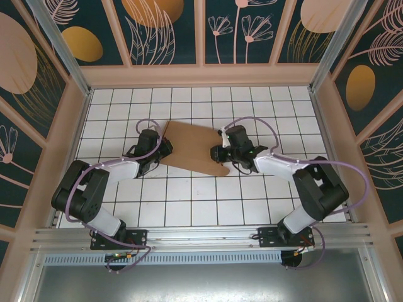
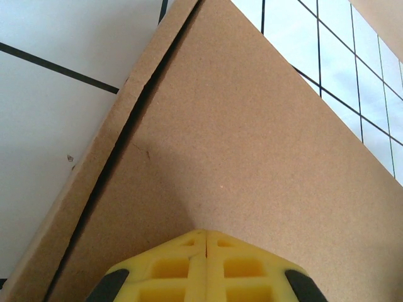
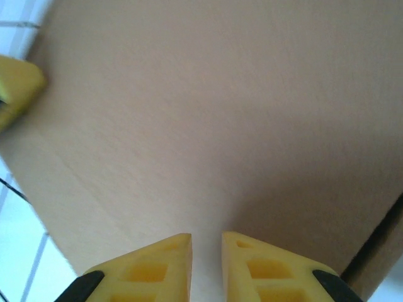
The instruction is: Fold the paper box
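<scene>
The paper box is a flat brown cardboard sheet lying on the white tiled table between my two grippers. My left gripper is at its left edge, shut, with the yellow fingertips meeting against the cardboard panel. A narrow flap runs along that panel's left side. My right gripper is at the sheet's right edge. Its jaws stand a little apart with nothing between them, close over the cardboard. One yellow finger of the left gripper shows at the sheet's far edge in the right wrist view.
The white gridded table is fenced by wooden walls on three sides. A metal rail with both arm bases runs along the near edge.
</scene>
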